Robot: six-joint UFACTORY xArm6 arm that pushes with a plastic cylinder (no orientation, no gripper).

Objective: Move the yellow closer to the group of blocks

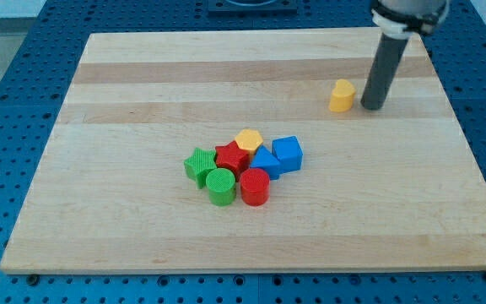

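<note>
A lone yellow block [341, 96] sits toward the view's upper right of the wooden board [142, 76]. My tip [372, 107] stands just to its right, a small gap apart. The group lies near the board's middle: a yellow hexagon block [249, 140], a red star block [231, 157], a blue cube [287, 154], a blue block [265, 162], a green star block [199, 165], a green cylinder [221, 185] and a red cylinder [255, 187], all packed together. The lone yellow block is well up and to the right of the group.
The board rests on a blue perforated table [7, 93]. The arm's dark rod [386, 59] rises from the tip to the view's top right.
</note>
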